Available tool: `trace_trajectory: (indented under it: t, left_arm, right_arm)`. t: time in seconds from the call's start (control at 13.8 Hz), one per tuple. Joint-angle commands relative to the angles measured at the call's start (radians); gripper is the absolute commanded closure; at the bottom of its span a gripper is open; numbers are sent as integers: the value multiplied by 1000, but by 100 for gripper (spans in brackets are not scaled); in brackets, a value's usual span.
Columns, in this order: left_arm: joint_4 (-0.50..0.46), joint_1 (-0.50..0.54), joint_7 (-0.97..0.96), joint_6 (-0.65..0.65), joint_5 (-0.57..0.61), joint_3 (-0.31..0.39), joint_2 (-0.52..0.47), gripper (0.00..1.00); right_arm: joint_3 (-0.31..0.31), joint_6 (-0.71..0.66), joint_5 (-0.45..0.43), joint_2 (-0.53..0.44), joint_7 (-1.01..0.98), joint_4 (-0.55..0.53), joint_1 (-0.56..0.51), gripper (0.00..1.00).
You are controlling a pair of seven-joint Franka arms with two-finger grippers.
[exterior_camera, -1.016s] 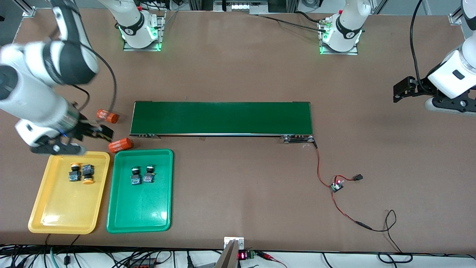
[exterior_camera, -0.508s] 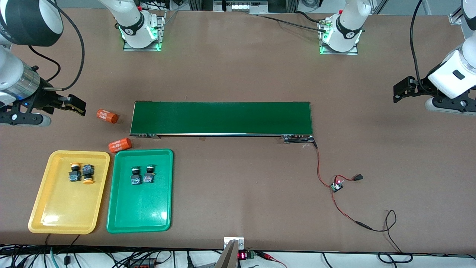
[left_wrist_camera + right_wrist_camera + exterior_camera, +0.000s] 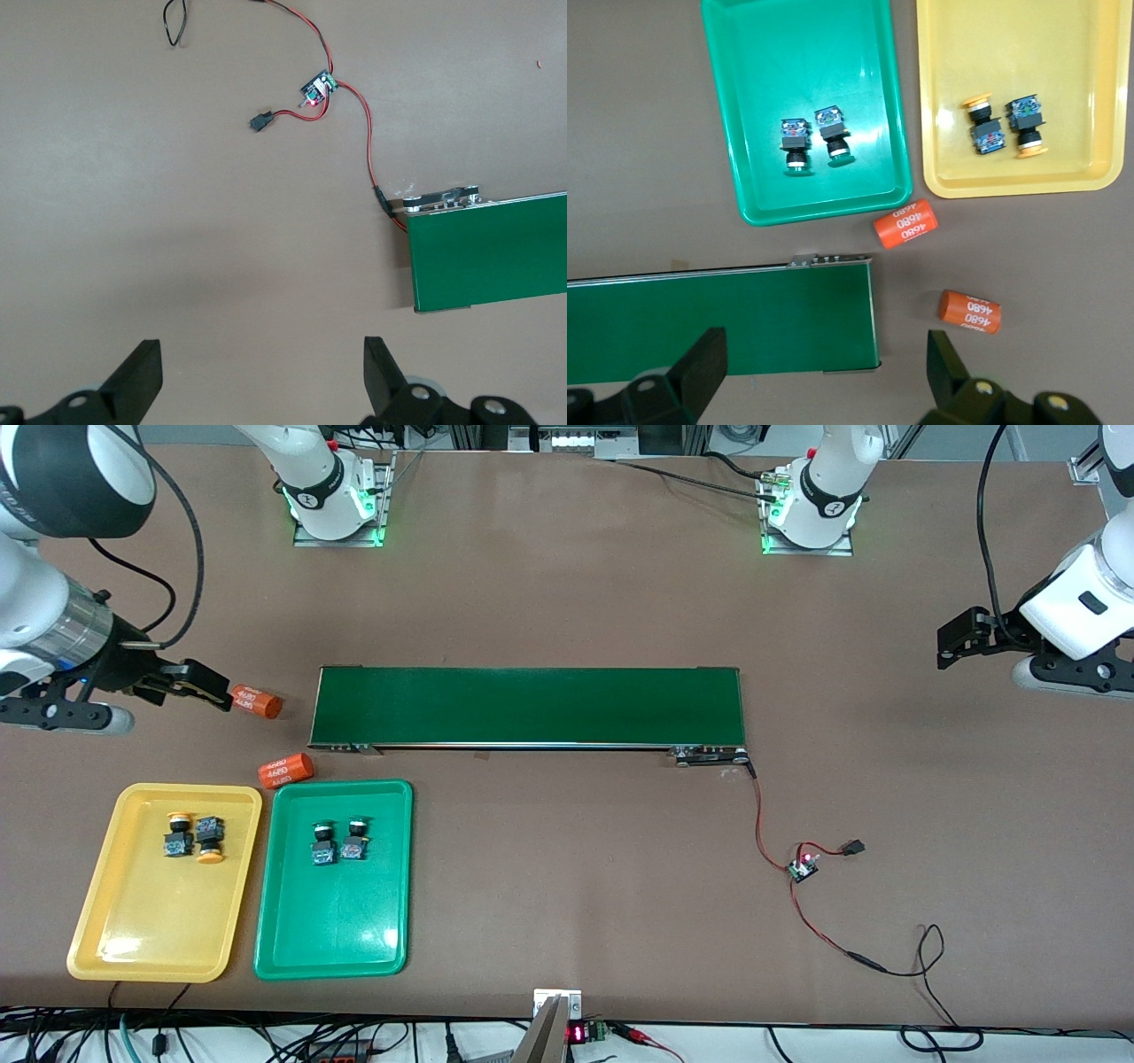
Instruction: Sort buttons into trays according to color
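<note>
Brown bench (image 3: 567,602): conveyor belt (image 3: 527,706) mid-bench, two orange cylinders (image 3: 286,770) by trays (image 3: 332,948). Buttons (image 3: 337,841) sorted. Right gripper (image 3: 190,682) and left gripper (image 3: 961,638) both agape, empty. Only left wrist view details circuit board (image 3: 317,88).

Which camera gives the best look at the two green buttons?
The right wrist view: the green buttons appear largest, lying in the green tray. The front view shows them smaller. The left wrist view misses them.
</note>
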Motion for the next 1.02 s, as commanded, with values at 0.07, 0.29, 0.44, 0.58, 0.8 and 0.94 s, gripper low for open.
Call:
trace_trajectory:
  t: [0.07,0.29,0.44,0.58,0.8,0.94]
  left_arm:
    - [9,3,12,-18,9,-1,-7,0]
    - [9,2,10,-18,9,-1,-7,0]
    - [9,0,9,-15,10,-1,-5,0]
    - [9,0,4,-15,10,-1,-3,0]
    - [9,0,4,-13,10,-1,-3,0]
    - [9,0,4,-13,10,-1,-5,0]
  right_arm:
    - [2,9,10,-8,18,-10,6,0]
    - [2,1,7,-11,17,-10,6,0]
    - [4,1,4,-13,17,-10,6,0]
    - [4,-2,-4,-14,11,-10,6,0]
    - [4,-8,-21,-16,5,-10,6,0]
    - [5,-11,-21,-16,9,-10,6,0]
